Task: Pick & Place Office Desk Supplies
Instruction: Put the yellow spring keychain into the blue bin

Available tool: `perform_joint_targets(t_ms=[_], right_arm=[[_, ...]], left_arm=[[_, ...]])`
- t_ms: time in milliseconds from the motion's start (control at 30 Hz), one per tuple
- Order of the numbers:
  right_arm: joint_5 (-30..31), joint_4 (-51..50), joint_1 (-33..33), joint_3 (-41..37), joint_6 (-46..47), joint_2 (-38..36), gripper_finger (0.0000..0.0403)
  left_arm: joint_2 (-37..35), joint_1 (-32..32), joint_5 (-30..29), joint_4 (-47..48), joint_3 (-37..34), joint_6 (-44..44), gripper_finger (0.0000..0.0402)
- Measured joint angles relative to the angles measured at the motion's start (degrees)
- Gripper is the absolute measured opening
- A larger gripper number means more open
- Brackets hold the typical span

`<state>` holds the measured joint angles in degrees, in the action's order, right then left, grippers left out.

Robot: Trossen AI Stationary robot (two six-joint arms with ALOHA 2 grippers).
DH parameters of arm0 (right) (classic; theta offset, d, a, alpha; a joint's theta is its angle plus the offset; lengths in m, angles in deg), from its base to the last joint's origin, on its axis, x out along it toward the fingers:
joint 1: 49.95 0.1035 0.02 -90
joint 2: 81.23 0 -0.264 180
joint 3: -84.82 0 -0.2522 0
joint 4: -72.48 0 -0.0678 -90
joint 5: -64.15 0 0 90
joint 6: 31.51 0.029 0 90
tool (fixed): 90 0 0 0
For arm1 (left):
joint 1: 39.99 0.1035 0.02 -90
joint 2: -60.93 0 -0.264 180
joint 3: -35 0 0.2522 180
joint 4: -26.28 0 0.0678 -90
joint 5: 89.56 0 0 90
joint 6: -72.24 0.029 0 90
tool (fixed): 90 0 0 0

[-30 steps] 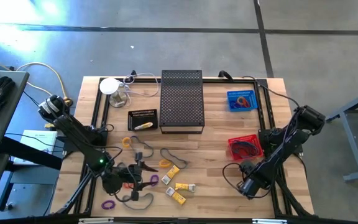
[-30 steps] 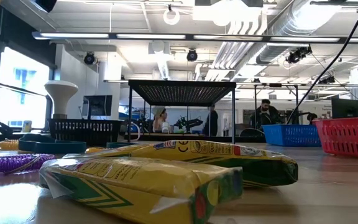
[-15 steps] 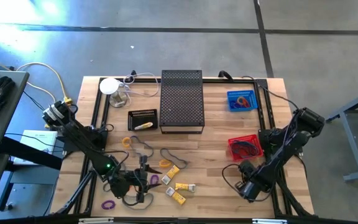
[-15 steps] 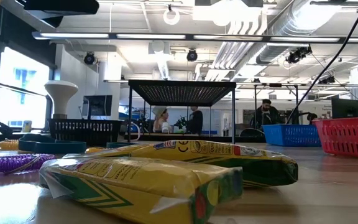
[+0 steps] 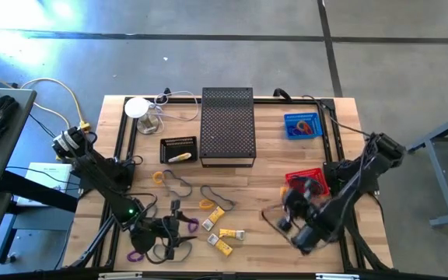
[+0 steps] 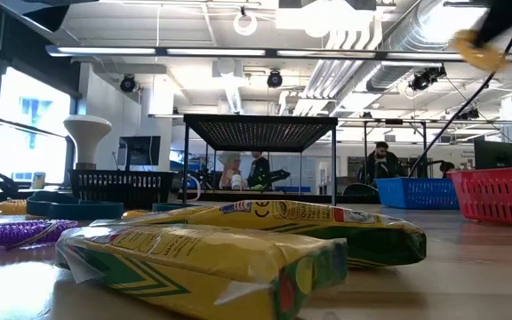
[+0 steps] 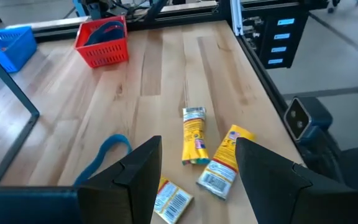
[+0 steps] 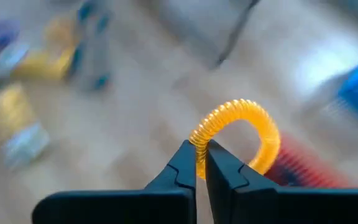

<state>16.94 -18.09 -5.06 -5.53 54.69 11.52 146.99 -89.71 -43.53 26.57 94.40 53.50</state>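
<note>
Right wrist view: right gripper (image 8: 201, 163) pinched shut on an orange coil loop (image 8: 241, 127), seemingly near the red basket (image 5: 305, 183).

Grey concrete floor (image 5: 208, 54), exposed ceiling ducts (image 6: 363, 27)

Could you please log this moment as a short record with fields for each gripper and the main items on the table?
right gripper: shut on an orange coiled loop, raised above the table near the red basket
left gripper: open, empty, above the yellow packets
blue basket: far right side of the table, holds bands
black mesh stand: table centre, far side
</note>
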Motion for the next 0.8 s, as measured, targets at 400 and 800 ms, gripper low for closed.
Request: perform_joint_targets(t_ms=[400, 800], right_arm=[[7.1, -6.3, -26.5, -8.5, -5.3, -10.3, 0.0004], [-2.4, 19.6, -56.2, -25.5, -20.2, -15.0, 0.0006]], left_arm=[[0.0, 2.0, 0.0, -0.2, 0.0, 5.4, 0.0198], [0.0, 3.0, 0.6, -0.9, 0.0, 11.3, 0.0198]])
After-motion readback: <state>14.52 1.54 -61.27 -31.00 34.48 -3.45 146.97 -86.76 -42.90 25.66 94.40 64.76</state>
